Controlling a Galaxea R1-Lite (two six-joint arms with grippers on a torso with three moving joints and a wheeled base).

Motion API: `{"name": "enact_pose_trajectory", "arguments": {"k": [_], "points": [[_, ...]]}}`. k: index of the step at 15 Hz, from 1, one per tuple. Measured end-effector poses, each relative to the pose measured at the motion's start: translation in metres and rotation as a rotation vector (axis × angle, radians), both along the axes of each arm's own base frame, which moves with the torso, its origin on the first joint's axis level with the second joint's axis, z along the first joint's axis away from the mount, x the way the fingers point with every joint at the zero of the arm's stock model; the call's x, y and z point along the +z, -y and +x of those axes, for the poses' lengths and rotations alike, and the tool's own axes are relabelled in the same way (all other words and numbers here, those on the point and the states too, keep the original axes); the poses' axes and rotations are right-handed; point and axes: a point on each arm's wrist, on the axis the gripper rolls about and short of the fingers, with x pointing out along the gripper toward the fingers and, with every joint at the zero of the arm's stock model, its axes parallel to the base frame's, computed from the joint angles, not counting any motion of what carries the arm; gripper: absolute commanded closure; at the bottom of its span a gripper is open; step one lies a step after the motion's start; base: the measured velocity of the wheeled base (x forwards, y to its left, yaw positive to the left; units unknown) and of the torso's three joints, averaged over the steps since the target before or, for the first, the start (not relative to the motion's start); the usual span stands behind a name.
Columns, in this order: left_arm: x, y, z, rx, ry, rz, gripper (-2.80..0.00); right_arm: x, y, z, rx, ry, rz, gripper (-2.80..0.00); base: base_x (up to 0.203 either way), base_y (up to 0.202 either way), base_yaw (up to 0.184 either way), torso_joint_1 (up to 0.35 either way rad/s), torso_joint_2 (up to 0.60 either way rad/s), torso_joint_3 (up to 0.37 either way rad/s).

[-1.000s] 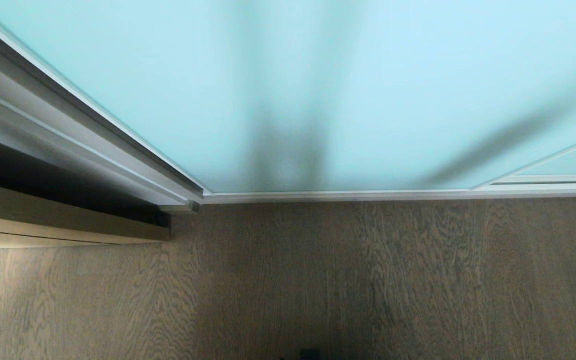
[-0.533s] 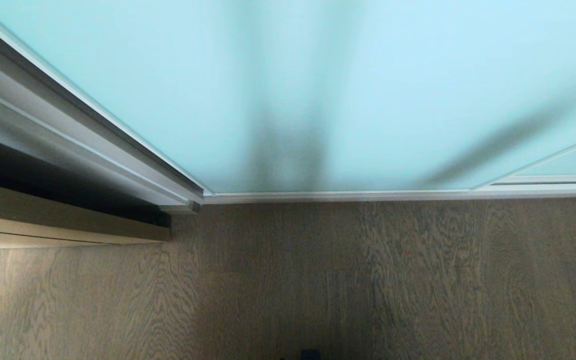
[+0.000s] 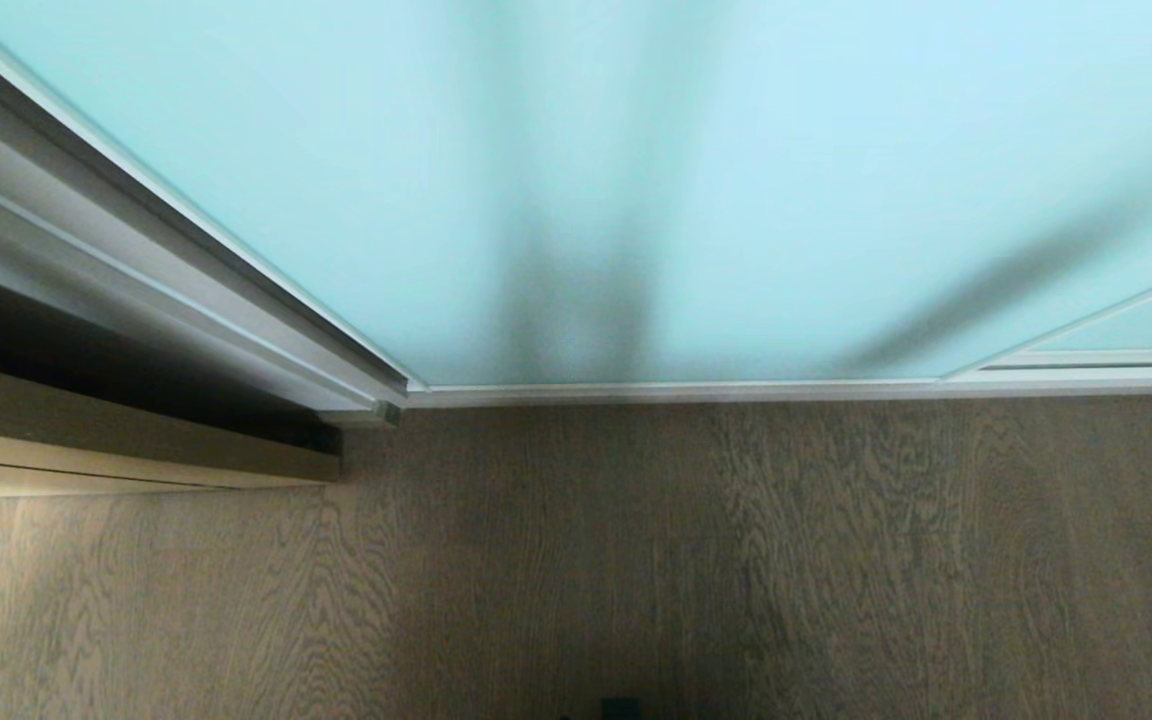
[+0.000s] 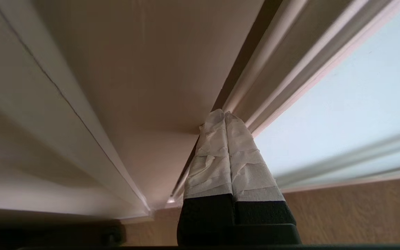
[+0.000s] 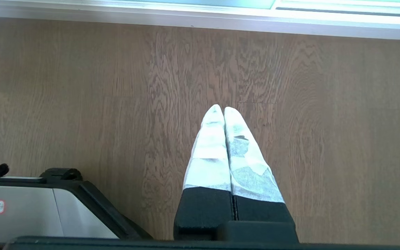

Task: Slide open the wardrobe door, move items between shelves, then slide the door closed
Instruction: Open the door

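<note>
The sliding wardrobe door point(image 3: 736, 180) is a wide frosted pale blue-green pane that fills the upper head view, standing across the wardrobe's front. In the left wrist view its glass point(image 4: 359, 86) and white-silver frame point(image 4: 283, 66) run beside my left gripper point(image 4: 225, 113). That gripper is shut and empty, with its taped tips at the dark gap between the frame and a pale cabinet front point(image 4: 144, 69); contact is unclear. My right gripper point(image 5: 221, 107) hangs shut and empty above the floor. The items and the shelves are hidden behind the door. Neither arm shows in the head view.
Brown wood-grain floor point(image 3: 736, 560) lies in front of the door's bottom rail point(image 3: 696, 392). A light wood cabinet edge point(image 3: 136, 450) juts out at the left. A second glass panel point(image 3: 1136, 325) overlaps at the far right. My own base point(image 5: 30, 208) shows in the right wrist view.
</note>
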Motion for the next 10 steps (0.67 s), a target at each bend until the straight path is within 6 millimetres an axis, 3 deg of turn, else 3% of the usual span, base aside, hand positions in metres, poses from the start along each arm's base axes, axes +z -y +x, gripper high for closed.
{"name": "enact_pose_trajectory", "arguments": {"k": [10], "points": [[-0.0068, 0.0046, -0.0056, -0.086, -0.022, 0.024, 0.0, 0.0, 0.0, 0.0, 0.0, 0.0, 0.0, 0.0, 0.0, 0.0, 0.0, 0.0, 0.0, 0.0]]}}
